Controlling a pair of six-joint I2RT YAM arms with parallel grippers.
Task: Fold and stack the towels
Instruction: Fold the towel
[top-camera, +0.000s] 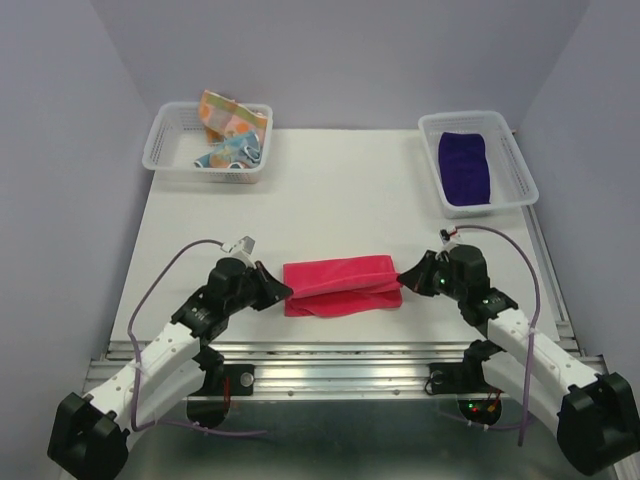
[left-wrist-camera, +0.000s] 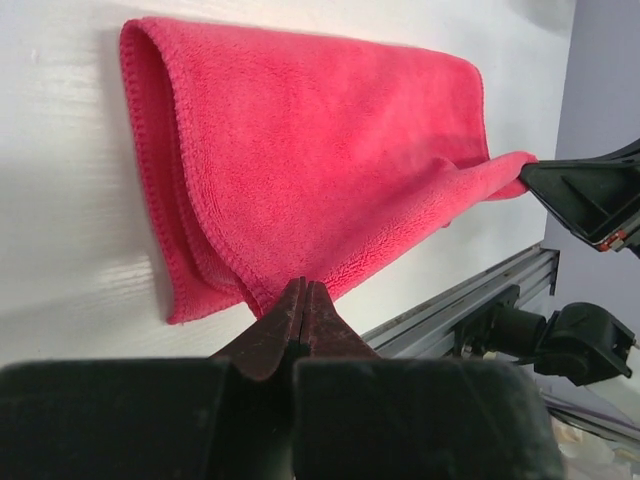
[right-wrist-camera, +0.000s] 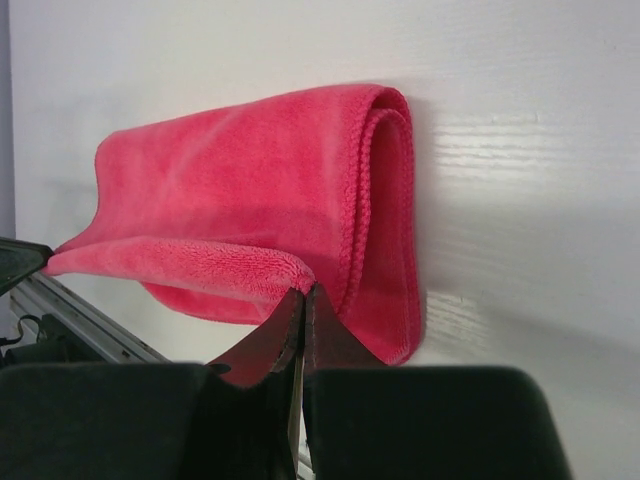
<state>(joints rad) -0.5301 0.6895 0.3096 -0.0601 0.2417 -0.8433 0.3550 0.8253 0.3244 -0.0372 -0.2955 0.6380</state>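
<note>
A bright pink towel (top-camera: 340, 285) lies folded into a long strip at the near middle of the white table. My left gripper (top-camera: 287, 292) is at its left end, jaws shut on the near hem (left-wrist-camera: 303, 285). At the right end, my right gripper (top-camera: 402, 277) is shut on a corner of the top layer (right-wrist-camera: 305, 290), which is raised slightly off the layers below. The pink towel shows in both wrist views (left-wrist-camera: 320, 150) (right-wrist-camera: 250, 190). A dark purple towel (top-camera: 466, 167) lies in the right basket. An orange patterned towel (top-camera: 228, 118) and a light-blue patterned one (top-camera: 230, 153) sit in the left basket.
A white mesh basket (top-camera: 165, 150) stands at the far left corner and another (top-camera: 520, 170) at the far right. A metal rail (top-camera: 340, 355) runs along the table's near edge a little in front of the towel. Lilac walls close in the sides and back.
</note>
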